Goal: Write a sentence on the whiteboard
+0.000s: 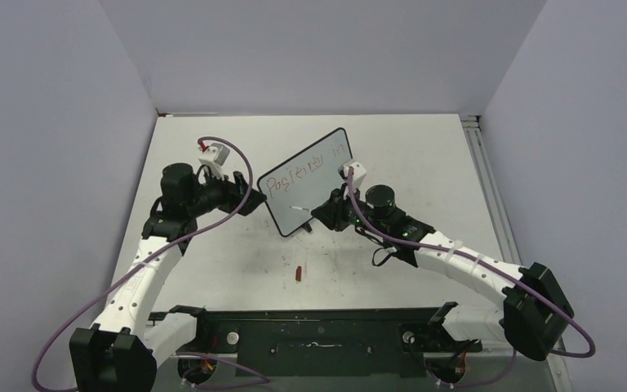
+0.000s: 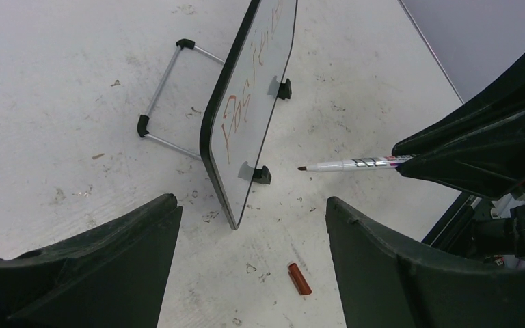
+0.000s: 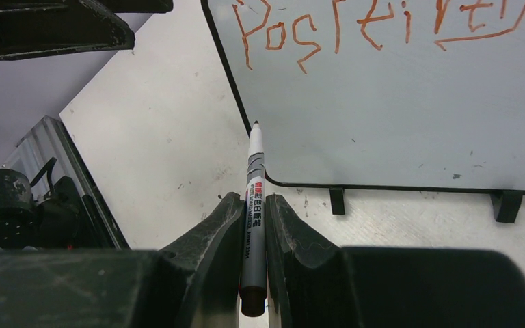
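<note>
The whiteboard [image 1: 314,186] stands tilted at mid-table on two little black feet [image 3: 338,200]. One line of reddish handwriting, the sentence [image 3: 376,27], runs across its upper face. My right gripper [image 3: 253,201] is shut on a grey marker [image 3: 253,184]; the marker's dark tip sits just off the board's lower left corner, close to the black frame. My left gripper [image 2: 251,205] is open with nothing held. In its wrist view the board [image 2: 249,102] appears edge-on, its near corner just beyond the fingers. From above, the left gripper [image 1: 249,202] is at the board's left edge.
The marker's red cap [image 1: 298,273] lies on the smudged white tabletop in front of the board, also as the red cap [image 2: 299,279]. A wire stand [image 2: 171,96] props the board from behind. Grey walls close in the table on three sides.
</note>
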